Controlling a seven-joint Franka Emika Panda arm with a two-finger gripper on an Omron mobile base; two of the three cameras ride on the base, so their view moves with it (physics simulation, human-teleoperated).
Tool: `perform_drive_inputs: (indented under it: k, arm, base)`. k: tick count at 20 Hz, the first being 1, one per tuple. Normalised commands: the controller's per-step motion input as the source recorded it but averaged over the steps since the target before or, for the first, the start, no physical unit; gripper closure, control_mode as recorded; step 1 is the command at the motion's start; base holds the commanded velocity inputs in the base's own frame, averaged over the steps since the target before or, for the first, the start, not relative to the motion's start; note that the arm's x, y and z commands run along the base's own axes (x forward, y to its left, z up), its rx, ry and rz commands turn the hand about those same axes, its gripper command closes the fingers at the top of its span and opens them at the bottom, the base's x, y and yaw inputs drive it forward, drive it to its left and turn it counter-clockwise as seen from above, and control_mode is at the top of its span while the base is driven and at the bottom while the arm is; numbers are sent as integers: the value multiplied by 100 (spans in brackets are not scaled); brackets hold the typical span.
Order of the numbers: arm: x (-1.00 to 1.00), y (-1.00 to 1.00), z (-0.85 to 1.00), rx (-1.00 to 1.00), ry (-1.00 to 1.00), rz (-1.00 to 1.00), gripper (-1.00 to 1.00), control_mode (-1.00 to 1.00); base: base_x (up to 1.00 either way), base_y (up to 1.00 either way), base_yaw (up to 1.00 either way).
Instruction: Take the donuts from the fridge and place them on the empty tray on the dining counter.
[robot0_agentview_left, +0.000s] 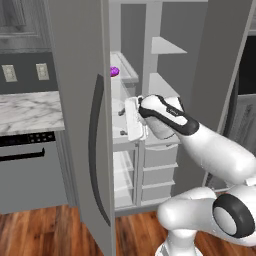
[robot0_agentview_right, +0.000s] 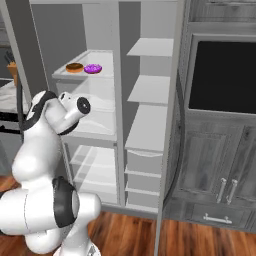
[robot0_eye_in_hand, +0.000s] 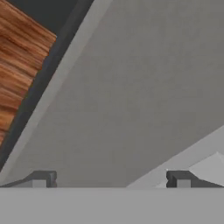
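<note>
The purple-pink frosted donut (robot0_agentview_right: 93, 68) and glossy brown donut (robot0_agentview_right: 74, 67) sit side by side on an upper white shelf (robot0_agentview_right: 85, 75) inside the open light-grey fridge (robot0_agentview_left: 80, 125). The white arm's two-finger gripper (robot0_eye_in_hand: 109, 179), jaws spread wide and empty, sits lower at the fridge's mouth, facing the grey door. It should probably stay low and push that left door wider open first.

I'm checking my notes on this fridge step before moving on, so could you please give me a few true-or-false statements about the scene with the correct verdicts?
1. The fridge stands with its doors open. True.
2. Both donuts sit side by side on an upper shelf of the fridge. True.
3. The gripper is shut on the purple donut. False: in the hand view it is open and empty, facing a grey surface.
4. The brown donut lies on the wooden floor. False: it is on the shelf beside the purple donut.
5. The arm reaches into the fridge below the donuts' shelf. True.
</note>
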Motion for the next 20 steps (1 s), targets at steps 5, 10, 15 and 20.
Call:
perform_drive_inputs:
  k: [5, 10, 15, 20]
  arm:
    - [61, 43, -30, 0, 0, 19, -100, -100]
    - [12, 61, -36, 0, 0, 20, -100, -100]
    - [0, 81, -34, 0, -5, 21, -100, -100]
    - [-64, 88, -15, 0, -7, 21, -100, -100]
  base:
    - [0, 0, 0]
    - [0, 0, 0]
    - [0, 0, 0]
    - [0, 0, 0]
